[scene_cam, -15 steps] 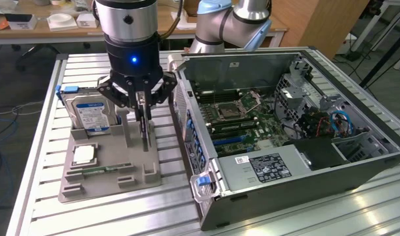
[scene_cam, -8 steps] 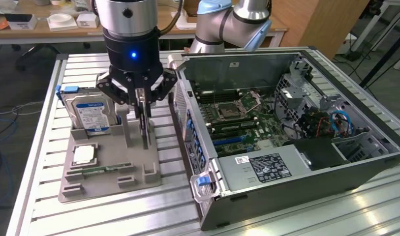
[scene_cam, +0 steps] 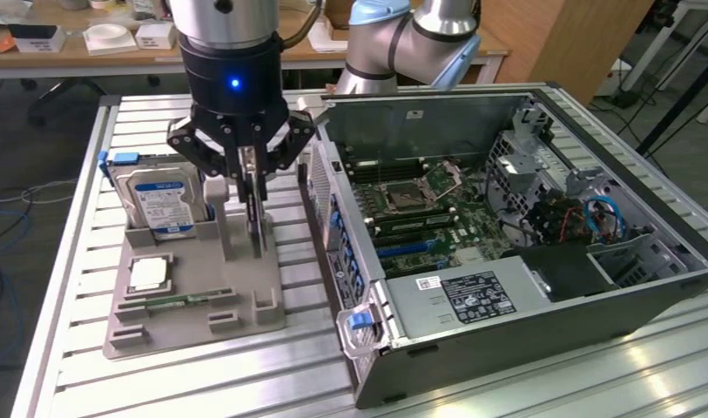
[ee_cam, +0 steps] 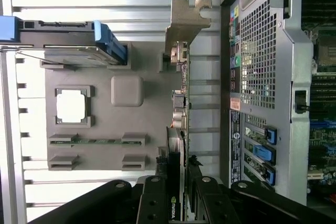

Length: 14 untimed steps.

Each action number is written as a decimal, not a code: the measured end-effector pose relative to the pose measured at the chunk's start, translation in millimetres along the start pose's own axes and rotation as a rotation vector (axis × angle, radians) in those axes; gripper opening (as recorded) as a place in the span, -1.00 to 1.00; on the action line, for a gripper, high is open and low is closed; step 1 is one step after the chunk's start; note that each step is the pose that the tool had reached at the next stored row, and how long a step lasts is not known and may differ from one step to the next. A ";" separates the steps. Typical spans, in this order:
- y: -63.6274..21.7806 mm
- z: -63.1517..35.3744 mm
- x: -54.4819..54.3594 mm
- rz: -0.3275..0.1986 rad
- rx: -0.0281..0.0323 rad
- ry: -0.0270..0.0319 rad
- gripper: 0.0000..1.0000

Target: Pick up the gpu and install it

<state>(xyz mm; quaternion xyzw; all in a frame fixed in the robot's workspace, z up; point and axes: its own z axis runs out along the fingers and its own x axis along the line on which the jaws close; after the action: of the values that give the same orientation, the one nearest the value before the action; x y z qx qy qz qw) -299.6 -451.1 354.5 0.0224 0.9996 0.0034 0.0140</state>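
Table (scene_cam: 64, 287): slatted metal, bearing a grey tray (scene_cam: 197, 326).
Gpu (scene_cam: 257, 222): upright on edge above the tray, directly under the pincer (scene_cam: 252, 174).
Pincer: partly closed, fingers clamped on the gpu's two faces at its top edge.
Drive (scene_cam: 156, 205): upright in the tray, just beside the pincer.
Case (scene_cam: 528, 340): open, near the pincer's other side.

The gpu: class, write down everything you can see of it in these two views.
The gpu is a thin, flat, dark card held upright on edge, its lower edge above the grey tray, beside the open computer case. In the wrist view it shows edge-on, with a bent silver metal bracket at one end. The gripper is closed on its top edge, one finger on each side.
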 end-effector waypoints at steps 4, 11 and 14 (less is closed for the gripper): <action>0.0 -4.1 -0.1 0.000 0.0005 0.0000 -0.48; 0.1 -11.6 -0.3 0.000 0.0014 0.0000 -0.48; 0.1 -13.4 -0.4 0.000 0.0015 -0.0003 -0.48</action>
<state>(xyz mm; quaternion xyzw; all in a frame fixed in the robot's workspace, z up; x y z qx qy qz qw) -299.7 -451.1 367.9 0.0224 0.9996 0.0026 0.0141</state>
